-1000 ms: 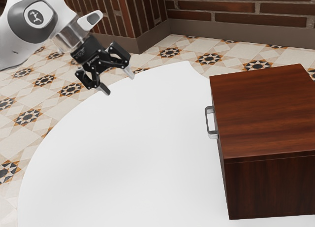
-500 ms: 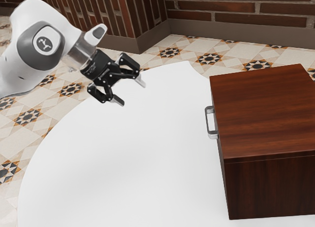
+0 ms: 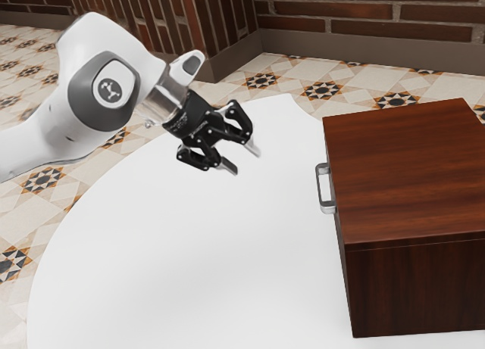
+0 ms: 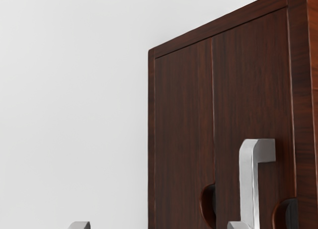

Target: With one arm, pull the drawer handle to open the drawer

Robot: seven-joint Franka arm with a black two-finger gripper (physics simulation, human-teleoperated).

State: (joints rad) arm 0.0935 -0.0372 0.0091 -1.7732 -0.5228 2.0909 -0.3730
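A dark wooden drawer cabinet (image 3: 409, 205) stands on the white table (image 3: 197, 258) at the exterior view's right. Its grey metal handle (image 3: 324, 188) sticks out of the side that faces the arm. My black gripper (image 3: 242, 158) hangs open above the table, well to the left of the handle and apart from it, fingers pointing toward the cabinet. In the wrist view the cabinet front (image 4: 218, 119) with its drawer seams and the handle (image 4: 253, 179) lie ahead of my hand.
The round white table ends in a curved edge (image 3: 76, 205) at the exterior view's left, with patterned floor tiles (image 3: 45, 137) beyond. A brick wall (image 3: 364, 16) runs along the back. Bare tabletop separates gripper and cabinet.
My arm has swung toward the exterior view's right, carrying the open gripper from over the table's left edge closer to the cabinet. The cabinet and handle have not moved.
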